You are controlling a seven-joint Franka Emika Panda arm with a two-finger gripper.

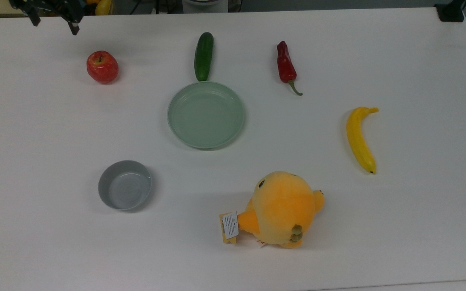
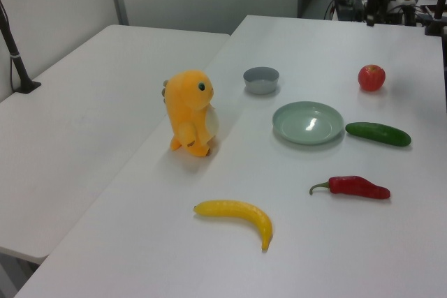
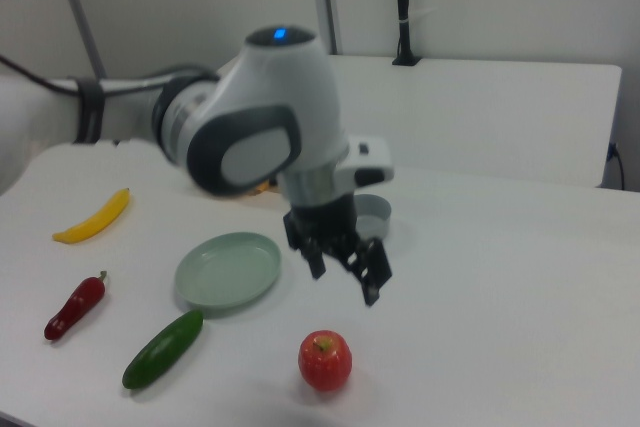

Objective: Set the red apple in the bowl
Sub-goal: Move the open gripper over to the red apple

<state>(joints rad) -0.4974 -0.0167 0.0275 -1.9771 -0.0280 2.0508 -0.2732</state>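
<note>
Resting upright on the white table [image 1: 34,141], stem dimple up: the red apple [image 1: 102,67], free of any contact, near the top view's upper left corner.

Gripper [image 1: 53,21]: empty, fingers spread apart, raised off the table, up and to the top view's left of the apple. In the right view the gripper [image 3: 344,270] hangs above and just behind the fruit, not yet over it.

The bowl [image 1: 124,190]: small, grey, deep-sided, empty; well apart from the apple, toward the top view's lower edge and almost directly below it.

Other items: pale green plate [image 1: 206,114], empty, between apple and chili; cucumber [image 1: 204,56] touching or nearly touching the plate rim; dark red chili pepper [image 1: 286,66]; banana [image 1: 359,138]; orange plush toy [image 1: 281,209].

Step in hand, as judged: approach before the grasp. To do it well, centre the spread fingers over the apple's widest girth before descending, and close below the shoulder so the glossy round skin does not slip upward. Lift clear, then carry straight toward the bowl; release low, since the bowl looks barely wider than the fruit.
</note>
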